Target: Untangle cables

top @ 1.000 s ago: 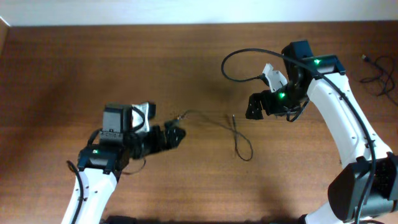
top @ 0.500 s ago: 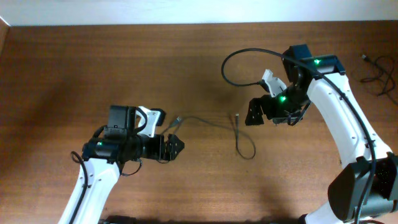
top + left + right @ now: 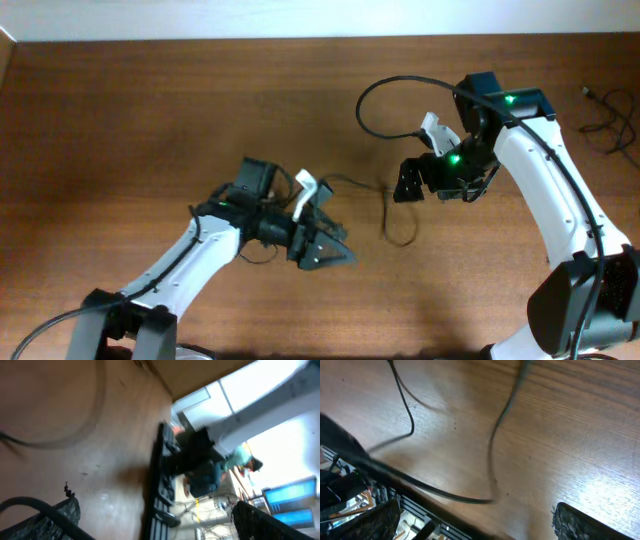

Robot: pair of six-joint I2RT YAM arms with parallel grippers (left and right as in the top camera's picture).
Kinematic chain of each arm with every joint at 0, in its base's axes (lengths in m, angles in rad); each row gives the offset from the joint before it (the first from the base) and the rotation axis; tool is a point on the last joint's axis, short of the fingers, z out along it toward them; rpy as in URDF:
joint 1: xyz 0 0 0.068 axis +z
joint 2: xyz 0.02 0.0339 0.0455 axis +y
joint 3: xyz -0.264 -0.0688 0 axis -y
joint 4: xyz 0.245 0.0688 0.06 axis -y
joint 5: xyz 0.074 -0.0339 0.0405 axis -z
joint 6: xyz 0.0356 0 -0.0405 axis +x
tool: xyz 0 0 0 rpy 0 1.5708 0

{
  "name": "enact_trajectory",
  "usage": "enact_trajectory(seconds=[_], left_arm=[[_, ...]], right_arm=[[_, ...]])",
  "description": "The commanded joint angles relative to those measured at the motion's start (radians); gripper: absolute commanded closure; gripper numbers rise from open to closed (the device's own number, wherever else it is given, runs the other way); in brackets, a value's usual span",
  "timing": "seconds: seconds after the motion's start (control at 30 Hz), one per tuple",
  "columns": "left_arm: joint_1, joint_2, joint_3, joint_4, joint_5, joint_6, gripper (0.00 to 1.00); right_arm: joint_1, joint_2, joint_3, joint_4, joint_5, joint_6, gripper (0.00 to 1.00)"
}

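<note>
The cables (image 3: 385, 222) lie slack, only partly on the table (image 3: 150, 110), just right of centre in the overhead view. One strand runs sideways, then drops into a small loop; I cannot tell where the two cords cross. From the right wrist they run from the top edge down into the lower half of the frame, partly lifted off the wood, with nothing pinching them. My right gripper (image 3: 401, 186) hangs just beside the loop's upper end, fingers spread wide and empty, placed, I judge, to drop onto a strand. The left gripper (image 3: 335, 252), lower centre, is equally wide and holds nothing, with the sideways strand running right up to it. Its camera is blurred, aimed past the table edge.
</note>
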State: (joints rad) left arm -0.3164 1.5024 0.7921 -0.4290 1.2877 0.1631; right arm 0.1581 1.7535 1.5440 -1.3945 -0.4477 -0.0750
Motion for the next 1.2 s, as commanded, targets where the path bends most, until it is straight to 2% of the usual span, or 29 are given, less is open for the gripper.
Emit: enact_trajectory(seconds=[0.0, 0.07, 0.13, 0.17, 0.23, 0.27, 0.37, 0.47, 0.5, 0.6, 0.67, 0.73, 0.77, 0.83, 0.87, 0.93, 1.0, 1.03, 1.1, 1.17], left_arm=[[0.078, 0.001, 0.006, -0.022, -0.386, -0.331, 0.01], [0.079, 0.001, 0.005, -0.146, -0.81, -0.695, 0.01], [0.079, 0.001, 0.005, -0.283, -0.906, -0.709, 0.01], [0.079, 0.001, 0.005, -0.324, -0.89, -0.7, 0.01], [0.079, 0.001, 0.006, -0.345, -0.811, -0.594, 0.01], [0.079, 0.001, 0.006, -0.345, -0.832, -0.595, 0.01], [0.122, 0.001, 0.025, -0.169, -0.691, -0.591, 0.01], [0.328, 0.0, 0.2, -0.155, -0.565, -0.584, 0.01], [0.377, 0.0, 0.227, -0.154, -0.571, -0.584, 0.01], [0.553, 0.0, 0.238, -0.167, -0.68, -0.584, 0.01], [0.632, 0.0, 0.238, -0.175, -0.682, -0.584, 0.01], [0.666, 0.0, 0.238, -0.174, -0.683, -0.584, 0.01], [0.666, 0.0, 0.238, -0.175, -0.682, -0.584, 0.01], [0.666, 0.001, 0.238, -0.177, -0.682, -0.584, 0.01], [0.666, 0.001, 0.238, -0.177, -0.682, -0.584, 0.01], [0.666, 0.001, 0.238, -0.177, -0.682, -0.584, 0.01], [0.666, 0.001, 0.238, -0.177, -0.682, -0.584, 0.01], [0.666, 0.001, 0.238, -0.177, -0.682, -0.584, 0.01], [0.666, 0.001, 0.238, -0.177, -0.682, -0.584, 0.01], [0.666, 0.001, 0.238, -0.177, -0.682, -0.584, 0.01]], right_arm=[[0.006, -0.007, -0.005, 0.003, -0.013, -0.003, 0.02], [0.006, -0.007, -0.005, 0.023, -0.017, 0.005, 0.01], [0.006, -0.007, -0.005, 0.019, -0.016, 0.012, 0.01], [0.006, -0.007, -0.005, 0.027, -0.016, 0.012, 0.02], [0.006, -0.007, -0.005, 0.038, -0.016, 0.012, 0.02], [0.006, -0.007, -0.005, 0.038, -0.016, 0.012, 0.02], [0.011, 0.0, -0.012, 0.094, -0.014, 0.012, 0.02], [0.115, 0.004, -0.079, 0.091, -0.057, 0.012, 0.02], [0.172, 0.004, -0.112, 0.127, -0.068, 0.019, 0.02], [0.346, 0.004, -0.229, 0.333, -0.065, 0.151, 0.01], [0.422, 0.004, -0.293, 0.505, -0.064, 0.192, 0.01], [0.524, 0.005, -0.412, 0.81, 0.118, 0.192, 0.01], [0.566, 0.005, -0.467, 0.888, 0.256, 0.192, 0.13], [0.574, 0.005, -0.489, 0.899, 0.396, 0.193, 0.87], [0.554, 0.0, -0.478, 0.882, 0.465, 0.192, 0.96], [0.494, -0.029, -0.356, 0.732, 0.566, 0.169, 0.96], [0.414, -0.044, -0.152, 0.56, 0.565, 0.046, 0.96], [0.376, -0.044, -0.11, 0.518, 0.565, -0.025, 0.96], [0.295, -0.035, -0.127, 0.484, 0.564, -0.158, 0.96], [0.208, 0.011, -0.188, 0.482, 0.494, -0.18, 0.95]])
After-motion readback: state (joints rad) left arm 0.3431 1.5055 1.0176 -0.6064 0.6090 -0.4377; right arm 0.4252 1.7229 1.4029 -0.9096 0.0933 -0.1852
